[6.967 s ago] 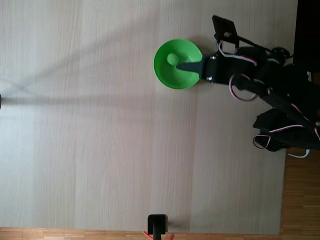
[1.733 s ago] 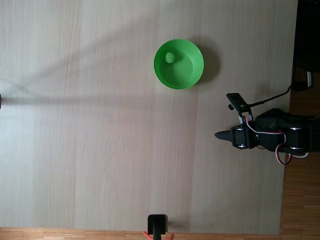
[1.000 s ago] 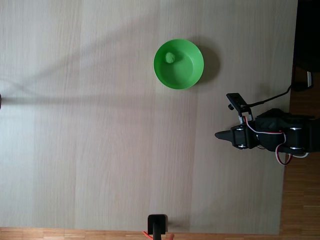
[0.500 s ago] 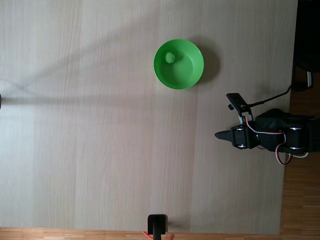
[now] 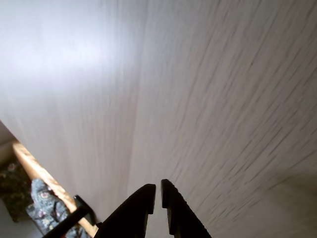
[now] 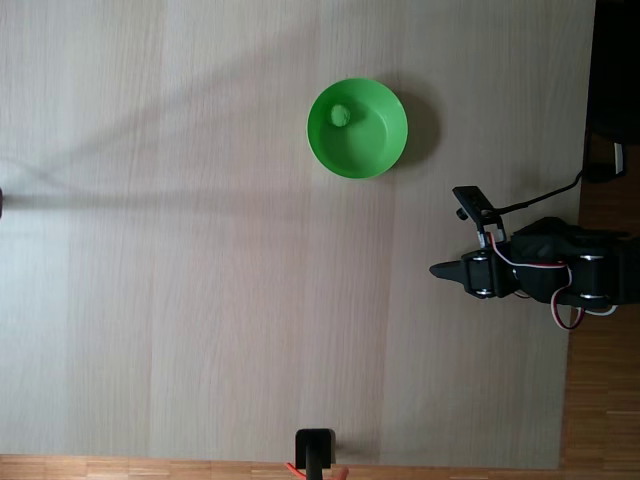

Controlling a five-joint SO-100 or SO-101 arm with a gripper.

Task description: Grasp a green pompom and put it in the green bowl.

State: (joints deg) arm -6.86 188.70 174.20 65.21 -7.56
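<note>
A small, fuzzy green pompom lies inside the green bowl, resting on the bowl's floor toward its upper left as the fixed view shows it, close to the inner wall. The pompom is a slightly paler, matte green against the bowl's smooth, bright plastic, and its woolly outline is only just distinguishable at this range. The round bowl stands upright on a pale wood-grain table, in the upper middle of the fixed view, casting a soft shadow to its right. The black arm sits folded at the table's right edge, well apart from the bowl and lower in the picture, with red and white wires looping over its joints. Its gripper points left over bare tabletop; in the wrist view the gripper shows two dark, ridged fingers drawn together with only a thin sliver of light between the tips, holding nothing. A small black clamp-like object sits at the table's bottom edge in the fixed view, where a strip of darker wooden floor borders the table.
</note>
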